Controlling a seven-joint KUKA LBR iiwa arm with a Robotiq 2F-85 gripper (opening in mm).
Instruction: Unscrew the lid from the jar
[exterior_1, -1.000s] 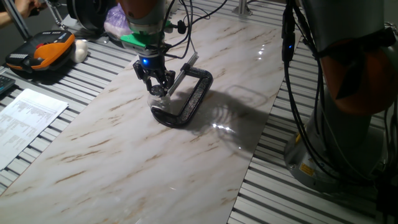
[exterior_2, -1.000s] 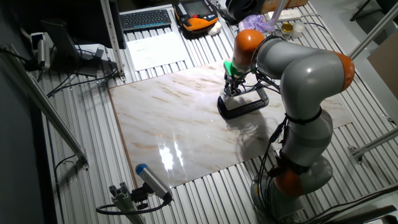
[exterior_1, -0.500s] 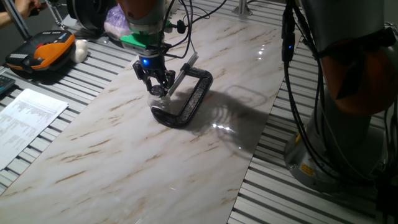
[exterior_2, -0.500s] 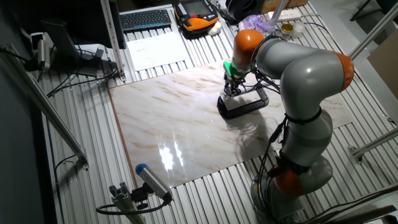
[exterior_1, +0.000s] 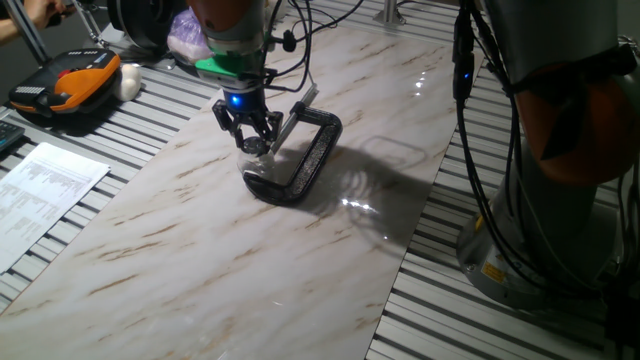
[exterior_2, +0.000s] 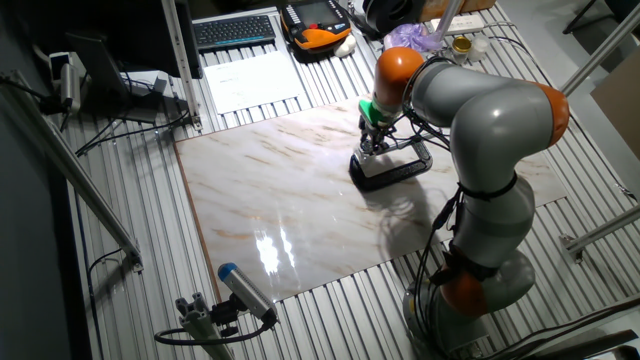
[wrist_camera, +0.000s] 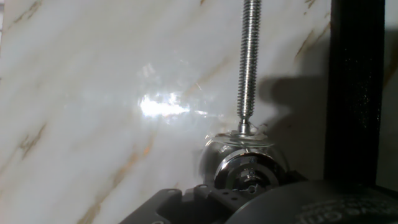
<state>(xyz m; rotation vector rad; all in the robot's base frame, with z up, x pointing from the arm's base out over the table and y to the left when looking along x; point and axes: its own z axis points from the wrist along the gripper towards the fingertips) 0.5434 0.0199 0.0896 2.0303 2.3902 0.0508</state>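
Observation:
The tiny clear glass jar (wrist_camera: 214, 149) stands clamped in a black C-clamp (exterior_1: 315, 160), under the end of the clamp's threaded screw (wrist_camera: 247, 62). The shiny round lid (wrist_camera: 245, 171) shows at the bottom of the hand view, right against the glass. My gripper (exterior_1: 254, 148) points down over the jar at the clamp's near end, with its dark fingers on either side of the lid and closed on it. In the other fixed view the gripper (exterior_2: 372, 150) hides the jar and lid.
The clamp lies on a marble slab (exterior_1: 250, 270) on a slatted table. An orange and black device (exterior_1: 65, 85), a printed sheet (exterior_1: 45, 185) and a purple bag (exterior_1: 185, 35) lie off the slab at the left and back. The arm's base (exterior_1: 560, 210) stands at the right.
The hand has stayed still over the jar. The clamp and jar have not moved.

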